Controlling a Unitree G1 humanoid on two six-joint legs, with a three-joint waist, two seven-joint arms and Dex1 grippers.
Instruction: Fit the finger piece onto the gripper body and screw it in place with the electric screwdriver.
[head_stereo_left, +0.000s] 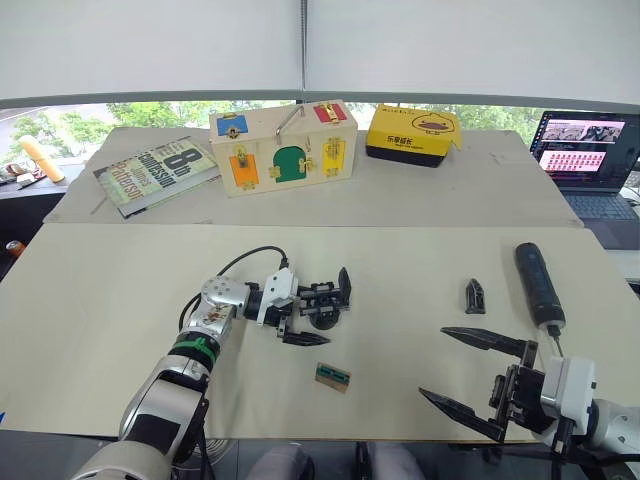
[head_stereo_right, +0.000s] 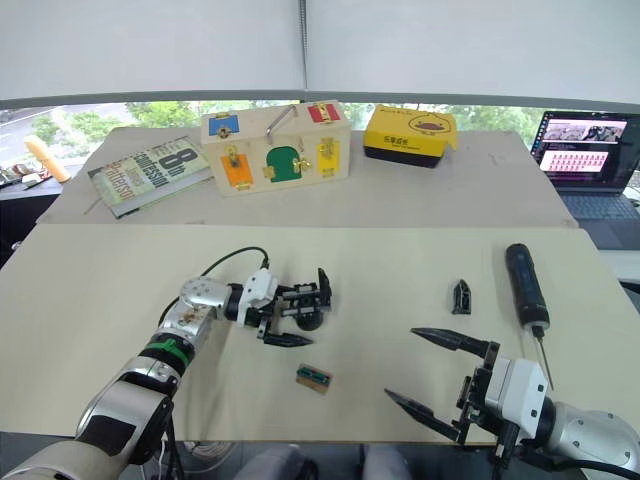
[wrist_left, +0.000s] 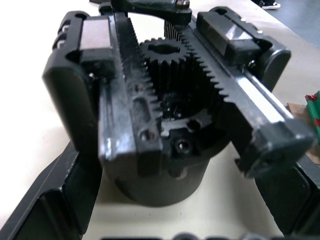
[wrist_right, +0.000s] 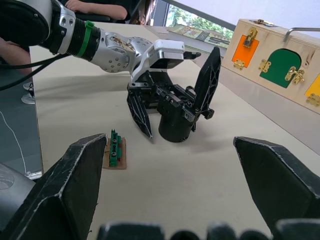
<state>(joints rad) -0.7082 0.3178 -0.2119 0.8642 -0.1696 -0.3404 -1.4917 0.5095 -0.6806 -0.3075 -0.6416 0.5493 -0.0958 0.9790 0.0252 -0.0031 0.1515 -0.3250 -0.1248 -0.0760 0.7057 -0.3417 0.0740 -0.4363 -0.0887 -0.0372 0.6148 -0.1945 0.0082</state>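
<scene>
- The left gripper is starting to close its fingers around the gripper body, which rests on the table.
- The right gripper, fingers wide apart and empty, hangs near the finger piece; the electric screwdriver lies just beyond.
- Best approach, I judge: keep the body steady, lower squarely over the finger piece and close on its sides.

Left gripper jaws starting to close, right gripper jaws spread wide
</scene>
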